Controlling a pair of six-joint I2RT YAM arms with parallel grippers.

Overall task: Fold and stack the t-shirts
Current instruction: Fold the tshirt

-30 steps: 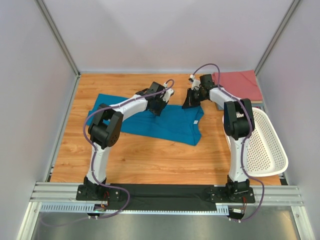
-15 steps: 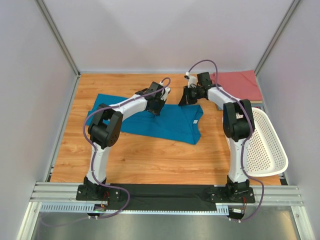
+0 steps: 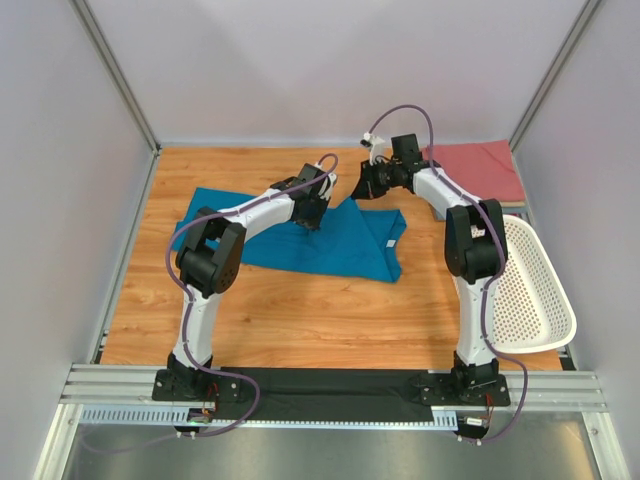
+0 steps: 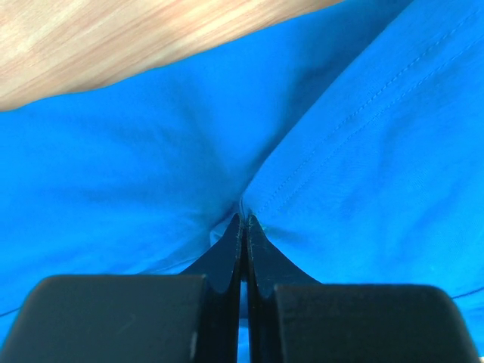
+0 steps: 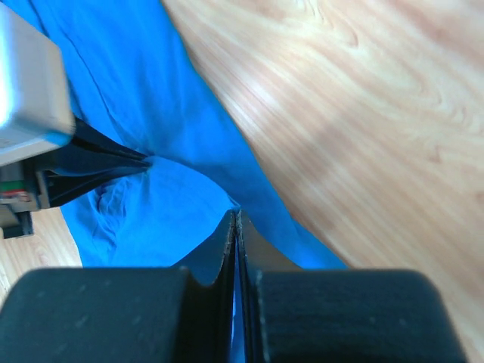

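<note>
The teal-blue t-shirt [image 3: 330,248] lies spread across the middle of the wooden table. My left gripper [image 3: 311,222] is shut on a pinch of its cloth [image 4: 318,159] near the shirt's upper middle. My right gripper [image 3: 358,196] is shut on the shirt's far right part [image 5: 162,204] and holds it lifted above the table, so the cloth rises in a peak. The salmon-red t-shirt [image 3: 478,168] lies folded at the far right corner. The grey-blue t-shirt shows under the salmon-red one.
A white perforated basket [image 3: 535,290] stands at the right edge of the table. Grey walls close the table [image 3: 280,310] in on three sides. My left gripper's fingers [image 5: 83,155] show in the right wrist view.
My right gripper has risen and moved left, pulling the teal-blue shirt's far right part up off the table. My left gripper has stayed where it was, shut on the cloth.
</note>
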